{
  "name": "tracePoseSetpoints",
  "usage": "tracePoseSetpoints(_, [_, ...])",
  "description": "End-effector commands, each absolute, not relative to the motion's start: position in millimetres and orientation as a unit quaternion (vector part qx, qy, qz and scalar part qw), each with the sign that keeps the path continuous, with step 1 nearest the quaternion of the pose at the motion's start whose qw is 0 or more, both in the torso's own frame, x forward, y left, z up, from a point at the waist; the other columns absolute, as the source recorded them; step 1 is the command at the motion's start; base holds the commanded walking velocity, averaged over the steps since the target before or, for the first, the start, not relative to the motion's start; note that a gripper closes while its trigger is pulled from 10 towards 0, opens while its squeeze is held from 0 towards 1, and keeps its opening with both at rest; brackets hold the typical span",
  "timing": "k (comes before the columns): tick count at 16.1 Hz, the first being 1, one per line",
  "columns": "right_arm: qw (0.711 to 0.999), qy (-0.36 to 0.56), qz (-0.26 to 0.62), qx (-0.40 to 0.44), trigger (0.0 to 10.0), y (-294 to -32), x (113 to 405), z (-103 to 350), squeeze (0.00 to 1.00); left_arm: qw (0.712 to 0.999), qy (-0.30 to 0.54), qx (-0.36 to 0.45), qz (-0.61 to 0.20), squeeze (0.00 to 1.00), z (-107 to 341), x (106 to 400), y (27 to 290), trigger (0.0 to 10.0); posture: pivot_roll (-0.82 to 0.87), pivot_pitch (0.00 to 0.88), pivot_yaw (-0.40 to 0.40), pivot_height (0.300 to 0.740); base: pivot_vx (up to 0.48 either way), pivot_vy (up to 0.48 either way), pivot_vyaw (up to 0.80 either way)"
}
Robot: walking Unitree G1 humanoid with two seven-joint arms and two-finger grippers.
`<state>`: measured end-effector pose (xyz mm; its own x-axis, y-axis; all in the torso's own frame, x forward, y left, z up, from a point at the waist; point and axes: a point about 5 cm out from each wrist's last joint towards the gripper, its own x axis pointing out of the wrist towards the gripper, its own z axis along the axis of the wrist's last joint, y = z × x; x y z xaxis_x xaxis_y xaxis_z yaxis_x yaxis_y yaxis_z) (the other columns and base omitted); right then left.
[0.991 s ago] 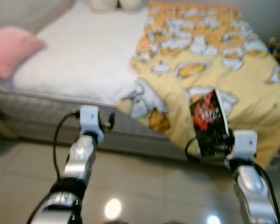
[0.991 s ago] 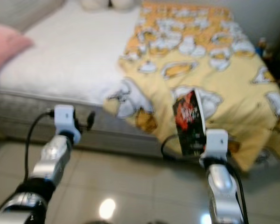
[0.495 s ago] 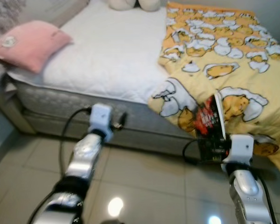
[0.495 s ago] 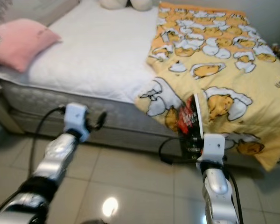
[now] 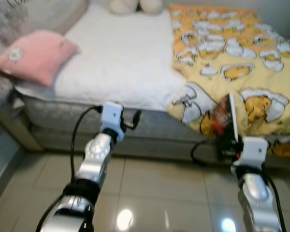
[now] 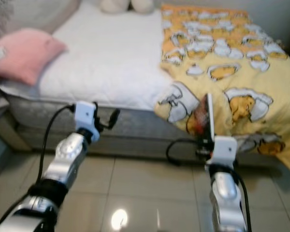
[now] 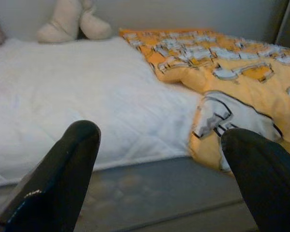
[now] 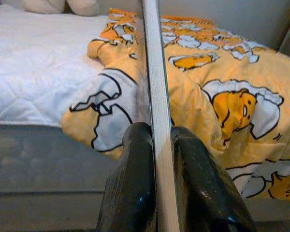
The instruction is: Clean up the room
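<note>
My right gripper [image 5: 230, 145] is shut on a thin book [image 5: 225, 125] with a red and black cover. It holds the book upright in front of the bed's edge. In the right wrist view the book [image 8: 152, 72] stands edge-on between the two black fingers [image 8: 133, 183]. A yellow blanket [image 5: 232, 53] with an egg cartoon print hangs over the bed's side just behind the book. My left gripper [image 5: 132, 119] is raised in front of the mattress side, and in its wrist view the fingers [image 7: 72, 164] stand wide apart with nothing between them.
The bed has a white quilted sheet [image 5: 121, 58], a pink pillow [image 5: 36, 55] at the left and pale plush toys [image 5: 135, 6] at the far end. Something grey and fuzzy [image 5: 2, 29] lies left of the pillow. Glossy tiled floor [image 5: 159, 188] lies under both arms.
The whole picture has shifted as the camera moved along the bed. The book stays in my right gripper and now shows more edge-on. The left gripper stays open.
</note>
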<state>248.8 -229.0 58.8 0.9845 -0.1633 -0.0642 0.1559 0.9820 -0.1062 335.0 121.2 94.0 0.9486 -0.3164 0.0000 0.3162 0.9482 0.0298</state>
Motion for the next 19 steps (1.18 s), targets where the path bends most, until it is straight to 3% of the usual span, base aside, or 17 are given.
tracePoseSetpoints(1, [0.996, -0.016, -0.069, -0.051, 0.0, -224.0, 260.0, 79.7, 0.00, 0.990, -0.011, 0.009, -0.140, 0.00, 100.3, 339.1, 129.5, 10.0, -0.02, 0.000, -0.002, 0.740, 0.304, 0.371, 0.00])
tracePoseSetpoints(4, [0.996, -0.026, -0.066, -0.053, 0.0, -225.3, 266.0, 87.3, 0.00, 0.993, 0.006, -0.012, -0.118, 0.00, 95.7, 339.7, 129.7, 10.0, -0.02, 0.000, -0.004, 0.740, 0.301, 0.374, 0.00])
tracePoseSetpoints(19, [0.997, -0.017, -0.058, -0.049, 0.0, -218.6, 264.4, 81.3, 0.00, 0.987, 0.006, 0.024, -0.161, 0.00, 100.0, 343.6, 118.3, 10.0, -0.03, 0.000, 0.010, 0.740, 0.355, 0.319, 0.00])
